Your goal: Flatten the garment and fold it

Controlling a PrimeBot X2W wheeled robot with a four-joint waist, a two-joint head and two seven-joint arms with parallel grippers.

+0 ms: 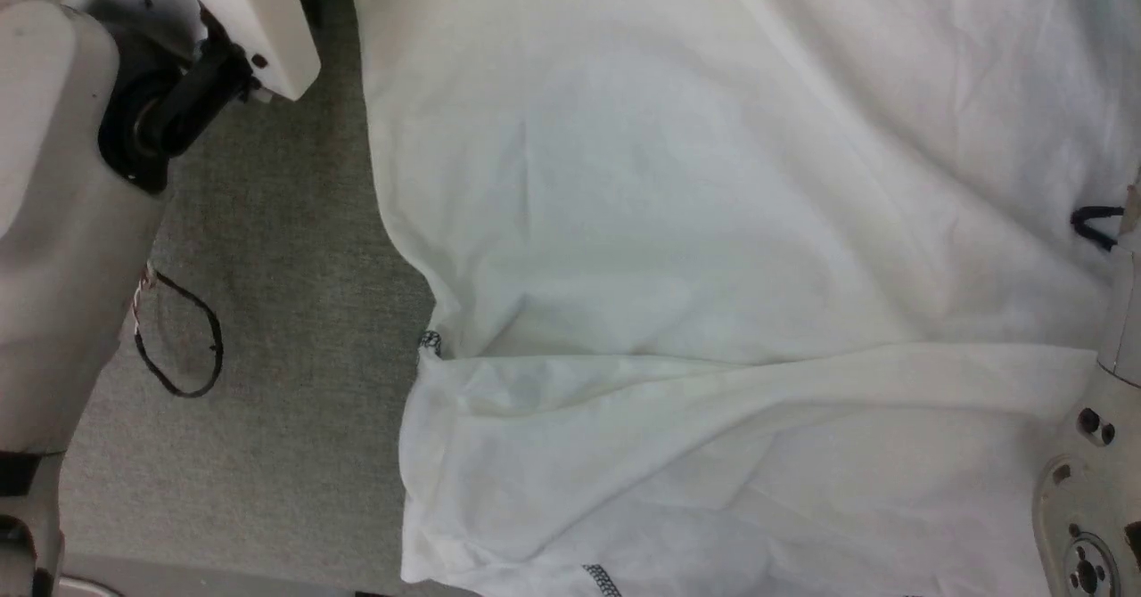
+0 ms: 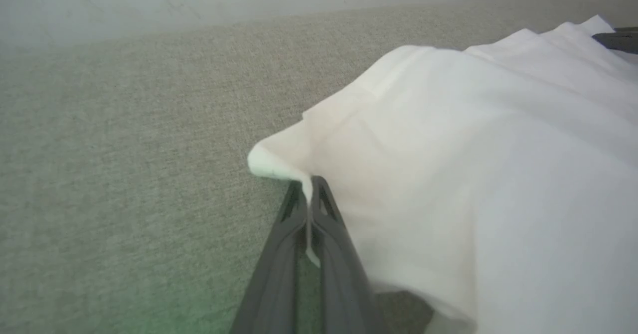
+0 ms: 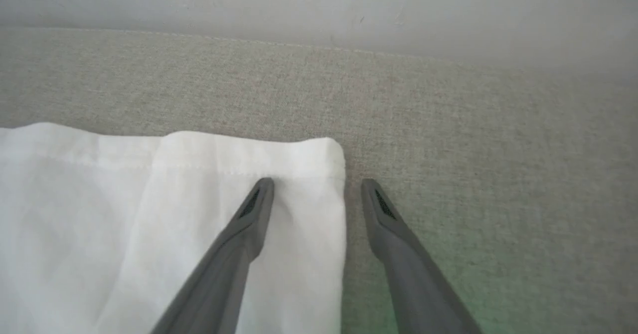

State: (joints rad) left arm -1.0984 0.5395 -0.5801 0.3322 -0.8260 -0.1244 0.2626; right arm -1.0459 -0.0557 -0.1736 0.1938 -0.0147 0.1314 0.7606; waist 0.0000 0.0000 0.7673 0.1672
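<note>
Garment [image 1: 677,223] is spread, creased, over grey surface [image 1: 294,267]. 1 hem corner is pinched by left gripper [image 2: 311,184]. Right gripper [image 3: 317,183] is set wide, astride the garment's other corner. It should be closed squarely before the hem is pulled taut.

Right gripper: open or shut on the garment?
Open. The right gripper has its fingers apart, one over the garment at its hemmed corner, one over the grey surface; nothing pinched.

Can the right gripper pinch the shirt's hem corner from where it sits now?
Probably yes. The right gripper is open and straddles the side edge at the hem corner of the white shirt: one finger over cloth, the other over the grey fabric surface. The edge lies between them.
</note>
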